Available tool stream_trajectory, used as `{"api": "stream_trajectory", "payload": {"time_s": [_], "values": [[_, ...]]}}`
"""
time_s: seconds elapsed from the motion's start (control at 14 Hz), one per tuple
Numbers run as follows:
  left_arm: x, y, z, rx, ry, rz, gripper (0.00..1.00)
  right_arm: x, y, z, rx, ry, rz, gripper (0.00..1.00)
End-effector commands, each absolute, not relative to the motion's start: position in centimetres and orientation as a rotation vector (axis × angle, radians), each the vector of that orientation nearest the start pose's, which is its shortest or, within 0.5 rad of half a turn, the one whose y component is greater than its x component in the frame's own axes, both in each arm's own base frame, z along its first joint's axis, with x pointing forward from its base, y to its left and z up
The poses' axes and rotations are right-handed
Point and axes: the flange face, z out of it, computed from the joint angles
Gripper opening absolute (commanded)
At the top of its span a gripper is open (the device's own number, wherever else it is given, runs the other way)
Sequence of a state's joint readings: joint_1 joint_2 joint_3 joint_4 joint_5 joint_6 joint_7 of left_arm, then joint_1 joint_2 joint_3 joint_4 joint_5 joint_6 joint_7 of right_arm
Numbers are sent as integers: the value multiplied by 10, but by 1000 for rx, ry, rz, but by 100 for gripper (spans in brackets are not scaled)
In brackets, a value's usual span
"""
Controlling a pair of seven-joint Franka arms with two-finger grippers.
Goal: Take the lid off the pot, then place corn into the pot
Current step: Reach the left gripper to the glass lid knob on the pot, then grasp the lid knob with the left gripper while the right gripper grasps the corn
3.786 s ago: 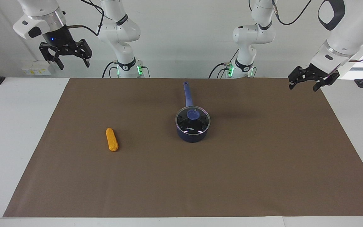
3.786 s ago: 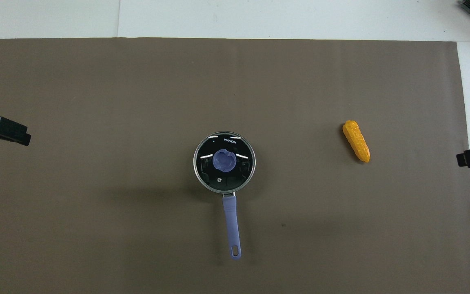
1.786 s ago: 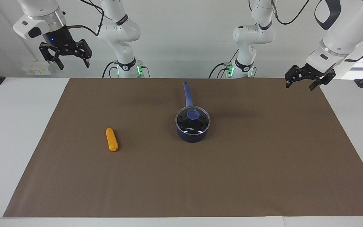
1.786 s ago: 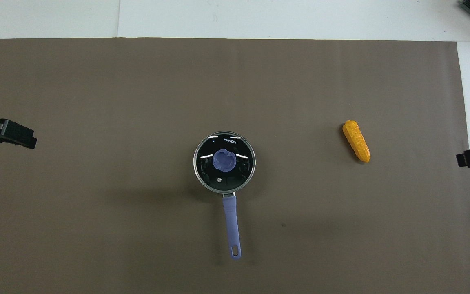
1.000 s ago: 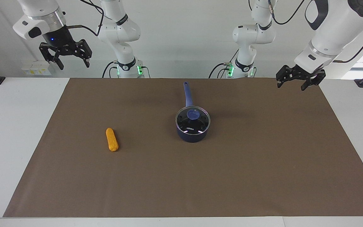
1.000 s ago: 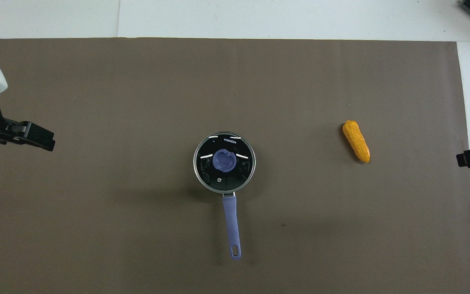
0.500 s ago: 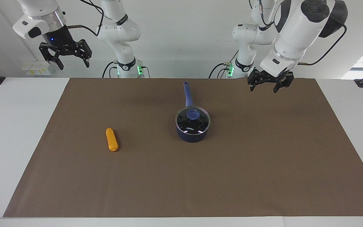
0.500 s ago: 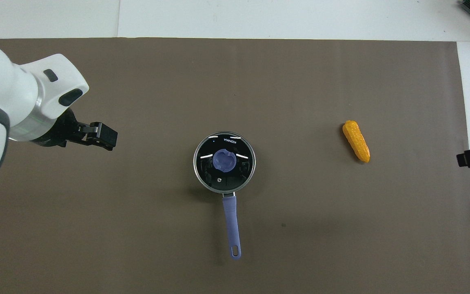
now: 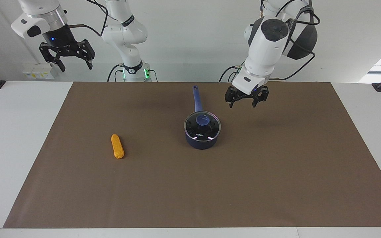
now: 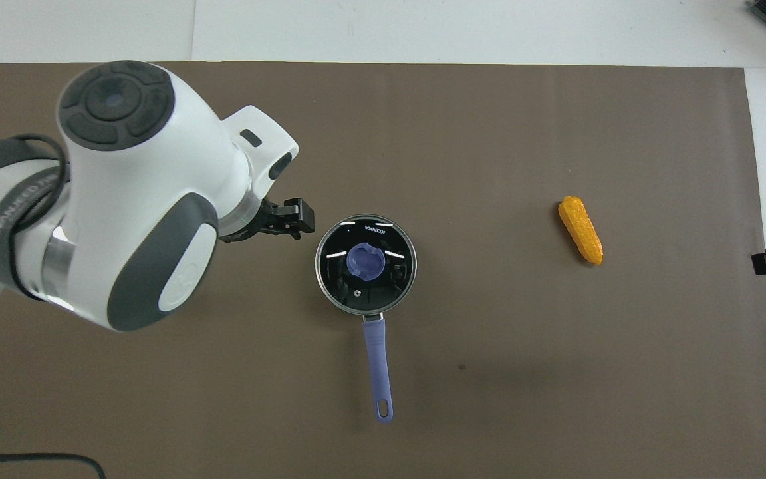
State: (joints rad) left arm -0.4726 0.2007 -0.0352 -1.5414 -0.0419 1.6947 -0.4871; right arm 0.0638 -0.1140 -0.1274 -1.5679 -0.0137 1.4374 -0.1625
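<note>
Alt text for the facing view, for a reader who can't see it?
The open left gripper hangs over the brown mat beside the pot, whose lid is on. The corn lies toward the right arm's end; the open right gripper waits high there.

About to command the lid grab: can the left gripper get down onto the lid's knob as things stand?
Probably yes: the left gripper, open, hangs over the mat beside the pot; nothing stands over the lid.

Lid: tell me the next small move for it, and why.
Probably bring the open left gripper over the knob and lower it. The lid sits on the pot, the gripper hangs beside it, and the corn must wait.
</note>
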Motion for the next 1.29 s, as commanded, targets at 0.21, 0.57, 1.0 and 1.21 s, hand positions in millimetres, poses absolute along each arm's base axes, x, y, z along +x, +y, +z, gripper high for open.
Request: {"api": "stream_trajectory", "payload": {"time_s": [0.21,0.57,1.0,1.21], "values": [[529,-382,466,-3144,-39,107,100,534,-31,583,-3134,-229,-45,100],[533,-410,446,-3181,-96,46,100,593,-19,457,-3127,-387,30,100],[521,-418,411,-3182,-104,47,100,619,4,358,-3119,-563,-3,100],[515,-413,403,-3164,-101,80,100,618,20,327,-3107,-623,22,100]]}}
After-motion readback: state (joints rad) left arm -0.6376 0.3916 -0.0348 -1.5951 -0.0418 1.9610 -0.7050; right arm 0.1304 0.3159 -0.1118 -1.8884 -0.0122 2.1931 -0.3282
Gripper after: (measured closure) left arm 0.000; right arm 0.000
